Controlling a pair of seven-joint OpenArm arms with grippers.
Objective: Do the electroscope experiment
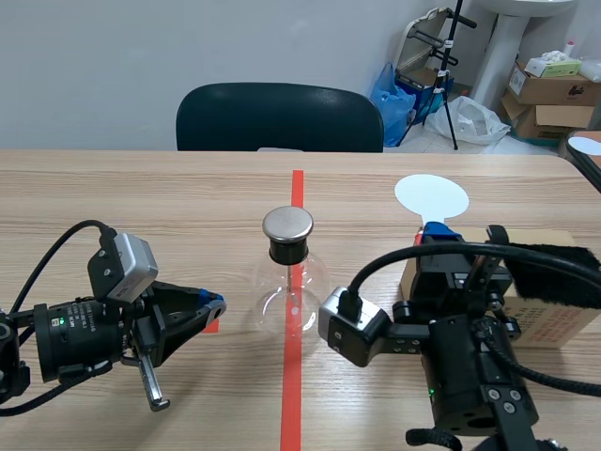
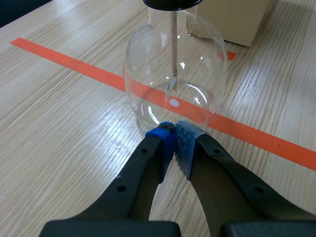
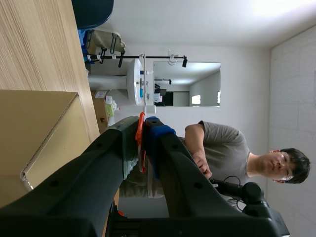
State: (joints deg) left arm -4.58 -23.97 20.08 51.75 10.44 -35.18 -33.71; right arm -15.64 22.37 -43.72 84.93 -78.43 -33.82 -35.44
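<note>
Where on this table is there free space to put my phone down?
The broad wooden tabletop beyond the left gripper is bare; so is the strip beyond the round glass flask with a metal cap. The right side is crowded: right gripper holding a white round paddle, beige cardboard box.

no legible text or numbers, red print on cardboard box [image 1: 554,324] too blurred
</note>
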